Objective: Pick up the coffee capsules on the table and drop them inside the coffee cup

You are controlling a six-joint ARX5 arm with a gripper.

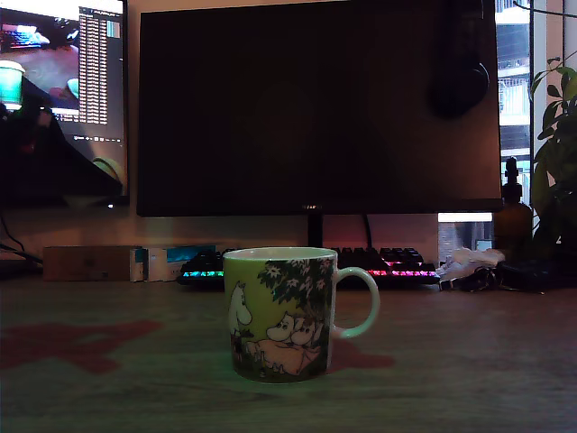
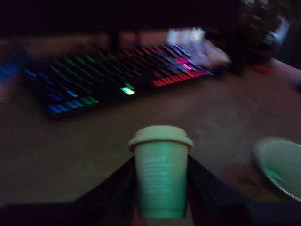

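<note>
The coffee cup [image 1: 279, 314] stands upright in the middle of the table [image 1: 469, 361], printed with white figures under a tree, its pale handle toward the exterior view's right. The arm shows dark at the left of the exterior view. In the wrist view my gripper [image 2: 161, 190] is shut on a coffee capsule [image 2: 161, 172], a pale green tapered pod with a wider lid, held upright between two dark fingers [image 2: 115, 186] above the table [image 2: 70, 155]. The cup's open rim [image 2: 280, 167] lies close beside the capsule, partly cut off by the frame edge. Its inside looks pale; any contents are too blurred to make out.
A backlit keyboard [image 1: 383, 266] [image 2: 113, 80] lies behind the cup under a large dark monitor [image 1: 315, 108]. A second, lit monitor [image 1: 63, 90] stands at the exterior view's left above small boxes [image 1: 99, 263]. A bottle [image 1: 512, 212], a plant [image 1: 559, 153] and crumpled clutter [image 1: 469, 266] sit at the right.
</note>
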